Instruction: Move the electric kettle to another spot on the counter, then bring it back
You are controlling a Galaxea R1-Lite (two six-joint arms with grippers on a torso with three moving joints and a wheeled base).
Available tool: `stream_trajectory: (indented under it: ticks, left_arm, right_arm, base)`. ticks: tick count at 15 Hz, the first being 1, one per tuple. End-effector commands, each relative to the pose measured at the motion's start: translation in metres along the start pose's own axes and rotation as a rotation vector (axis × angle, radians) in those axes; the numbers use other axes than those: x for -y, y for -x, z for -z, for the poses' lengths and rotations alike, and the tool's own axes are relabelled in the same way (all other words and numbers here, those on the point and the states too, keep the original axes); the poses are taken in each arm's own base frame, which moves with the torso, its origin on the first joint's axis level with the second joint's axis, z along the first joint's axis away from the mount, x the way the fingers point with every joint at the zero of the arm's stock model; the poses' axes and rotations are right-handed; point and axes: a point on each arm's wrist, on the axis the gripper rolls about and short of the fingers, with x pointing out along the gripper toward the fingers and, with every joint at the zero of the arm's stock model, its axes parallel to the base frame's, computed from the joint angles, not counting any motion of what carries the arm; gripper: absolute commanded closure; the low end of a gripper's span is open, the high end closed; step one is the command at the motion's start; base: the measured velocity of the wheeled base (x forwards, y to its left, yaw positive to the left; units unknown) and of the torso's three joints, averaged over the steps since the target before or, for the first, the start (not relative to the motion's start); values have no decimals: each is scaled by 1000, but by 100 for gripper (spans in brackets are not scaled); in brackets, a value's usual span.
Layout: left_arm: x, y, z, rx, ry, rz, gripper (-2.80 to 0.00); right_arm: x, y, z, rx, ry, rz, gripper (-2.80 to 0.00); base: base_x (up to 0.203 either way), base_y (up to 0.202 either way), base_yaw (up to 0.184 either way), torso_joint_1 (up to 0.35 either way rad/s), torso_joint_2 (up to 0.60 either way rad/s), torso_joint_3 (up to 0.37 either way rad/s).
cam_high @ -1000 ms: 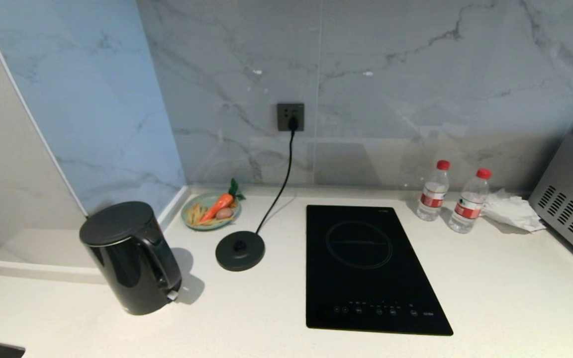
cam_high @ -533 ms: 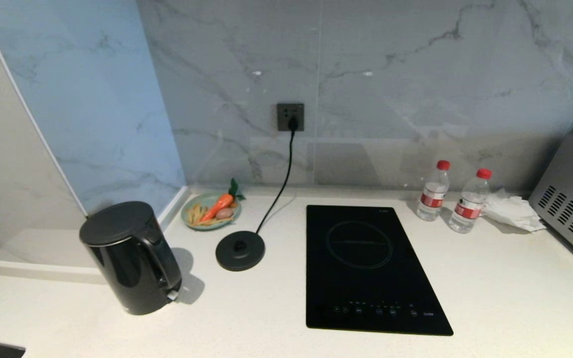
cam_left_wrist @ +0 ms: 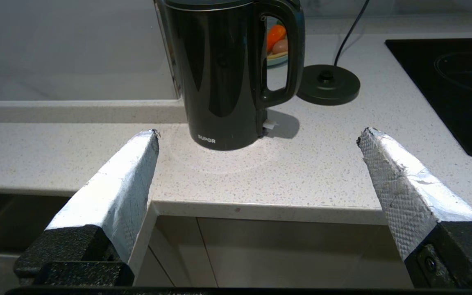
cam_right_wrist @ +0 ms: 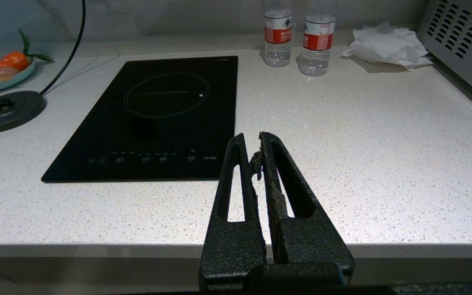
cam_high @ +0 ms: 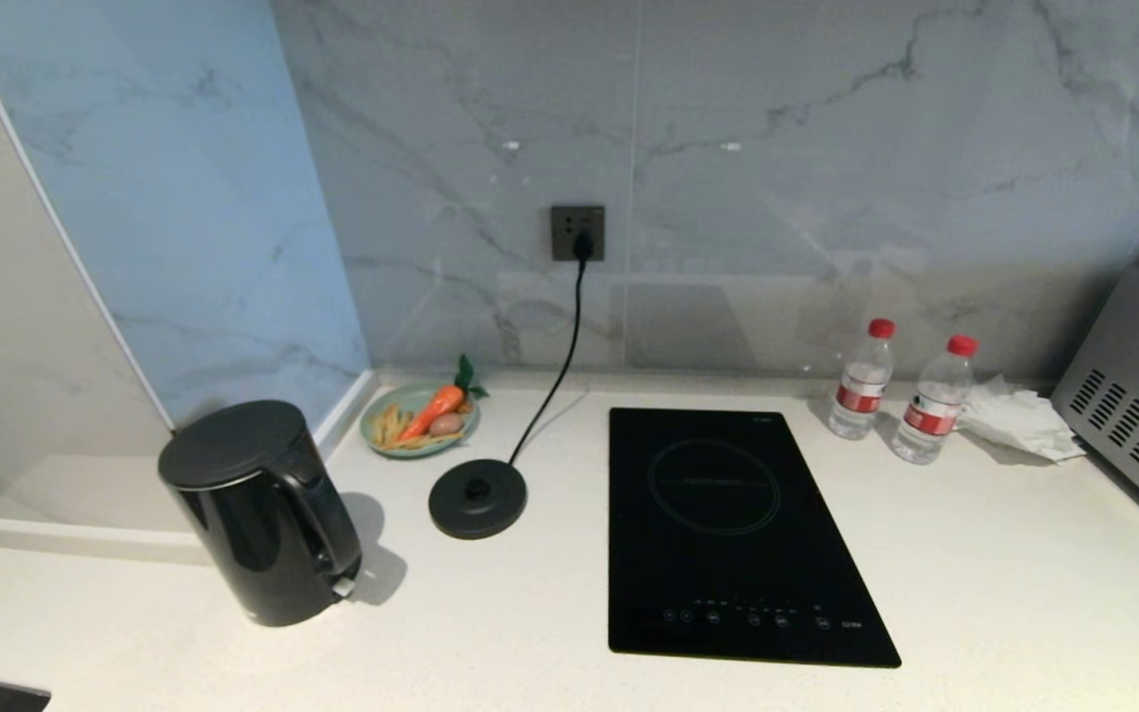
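Note:
The electric kettle [cam_high: 258,514] is a glossy black jug standing upright at the left of the white speckled counter [cam_high: 490,633], off its base, handle toward the hob. In the left wrist view the electric kettle [cam_left_wrist: 223,73] stands ahead of my left gripper [cam_left_wrist: 258,135], which hangs open and empty in front of the counter's [cam_left_wrist: 309,168] front edge, well short of the jug. My right gripper [cam_right_wrist: 252,137] is shut on nothing, parked at the counter's [cam_right_wrist: 363,135] front edge by the hob. Neither arm shows in the head view.
The round black corded base [cam_high: 478,498] lies right of the kettle, its cord running to a wall socket [cam_high: 577,232]. A green plate of toy food [cam_high: 419,417] sits behind it. The black hob [cam_high: 728,524], two water bottles [cam_high: 861,379], crumpled tissue [cam_high: 1016,420] and a steel appliance [cam_high: 1138,405] fill the right.

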Motion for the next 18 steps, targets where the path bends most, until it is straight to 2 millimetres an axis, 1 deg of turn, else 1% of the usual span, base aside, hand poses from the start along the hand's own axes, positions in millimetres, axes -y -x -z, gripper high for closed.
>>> stream_trajectory:
  ticks: [1,6,7,18]
  left_arm:
    - [0,0,0,-4,1,1,-280]
    - [0,0,1,-7,1,2,-280]
    - [0,0,1,-5,2,3,0]
    - [0,0,1,-4,25,3,0]
  right_arm:
    - [0,0,0,2,-2,0,0]
    - [0,0,0,-1,-5,0,0]
    - [0,0,0,-1,-5,0,0]
    - [0,0,0,-3,-4,0,0]
  base:
    - [0,0,0,0,0,0]
    - [0,0,0,0,0,0]
    - [0,0,0,0,0,0]
    - [0,0,0,0,0,0]
